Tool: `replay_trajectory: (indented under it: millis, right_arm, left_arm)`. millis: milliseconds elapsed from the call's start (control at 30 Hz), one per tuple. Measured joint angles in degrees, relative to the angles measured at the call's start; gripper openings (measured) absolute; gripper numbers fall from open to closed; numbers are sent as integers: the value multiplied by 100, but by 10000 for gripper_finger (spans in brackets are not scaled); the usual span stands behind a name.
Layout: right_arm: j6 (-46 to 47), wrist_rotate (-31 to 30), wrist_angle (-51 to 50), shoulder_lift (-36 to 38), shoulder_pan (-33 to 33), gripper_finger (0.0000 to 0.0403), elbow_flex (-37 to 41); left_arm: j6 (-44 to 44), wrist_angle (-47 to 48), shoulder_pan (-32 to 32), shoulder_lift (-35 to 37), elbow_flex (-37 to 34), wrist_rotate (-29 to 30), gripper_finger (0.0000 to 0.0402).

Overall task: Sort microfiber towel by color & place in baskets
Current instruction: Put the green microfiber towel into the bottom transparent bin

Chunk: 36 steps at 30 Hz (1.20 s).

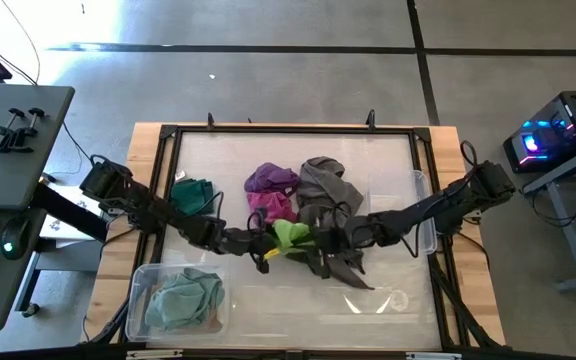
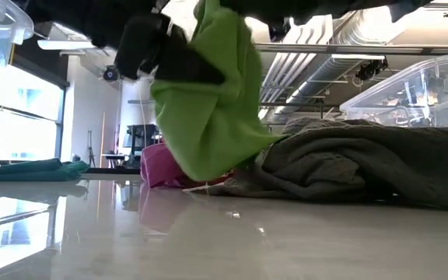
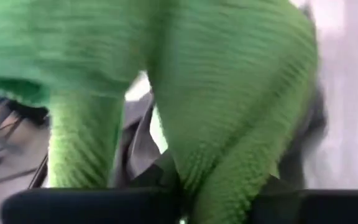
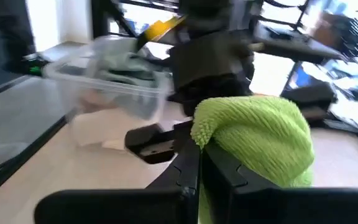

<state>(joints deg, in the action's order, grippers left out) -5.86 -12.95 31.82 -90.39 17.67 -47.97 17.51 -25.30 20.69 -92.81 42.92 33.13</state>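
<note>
A lime green towel hangs mid-table between my two grippers, and in the low view the lime green towel droops to just above the tabletop. My left gripper comes at it from the left and my right gripper from the right, the right shut on it, the left still closing. Purple, magenta and grey towels lie heaped behind. A dark green towel lies at the left. Another grey towel lies under my right arm. My left gripper is closing on the lime green towel at a bunched part between its two fingers, coming level from the table's left. The cloth hangs down slack. My right gripper holds a bunched fold of the same towel between its fingers, coming from the table's right. The towel is lifted; whether its lower end touches the pile, I cannot tell.
A clear basket at the near left corner holds a pale green-blue towel. A second clear basket stands at the right, beside my right arm. Bare tabletop lies along the near edge. A black frame borders the table.
</note>
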Motion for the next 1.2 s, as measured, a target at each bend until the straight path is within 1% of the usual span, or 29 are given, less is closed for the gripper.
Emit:
replay_trajectory:
  millis: [100, 167, 267, 333, 467, 500, 567, 700, 767, 833, 900, 967, 1033, 1133, 1200]
  right_arm:
    - [402, -279, -311, -4, -55, 8, 2]
    - [762, -301, -503, -4, -133, 16, 2]
    - [1073, 351, -547, -4, -244, 45, 4]
    - [995, 569, -461, -4, -247, 72, 4]
    - [755, 594, -374, -4, -219, 118, 4]
    - [749, 584, -376, -4, -223, 125, 4]
    - [748, 566, -435, -4, -229, 131, 4]
    - [843, 598, -649, -4, -226, 133, 4]
    - [839, 601, -768, -4, -225, 133, 4]
    - [752, 599, -780, -9, -225, 133, 4]
    - [655, 599, -756, -9, -226, 133, 4]
    - [546, 600, -755, -9, -227, 133, 4]
    - [476, 599, -753, -9, -227, 133, 4]
    - [437, 601, -746, -9, -225, 133, 4]
    - [434, 601, -746, -9, -226, 133, 4]
  left_arm:
    - [-25, 730, 168, 124, 0, 332, 18]
    - [-124, 1140, 272, 256, 0, 506, 7]
    - [-241, 1579, 427, 506, 0, 1066, 10]
    - [-246, 1854, 539, 663, 0, 1588, 10]
    - [-385, 2248, 841, 1072, 0, 2633, 6]
    - [-413, 2307, 949, 1191, 0, 2774, 6]
    - [-434, 2467, 1242, 1476, 0, 2869, 5]
    - [-250, 2437, 1921, 2133, 1, 2821, 4]
    - [-147, 2492, 2243, 2468, 75, 2494, 4]
    - [-80, 2794, 2572, 2797, 267, 2224, 5]
    - [-346, 3440, 2882, 3073, 661, 2029, 7]
    - [-1154, 4337, 3145, 3268, 1260, 1695, 9]
    - [-2335, 5044, 3309, 3320, 1940, 1214, 10]
    - [-3854, 5731, 3508, 3265, 2721, 555, 10]
    - [-4414, 5991, 3663, 3165, 3047, 269, 8]
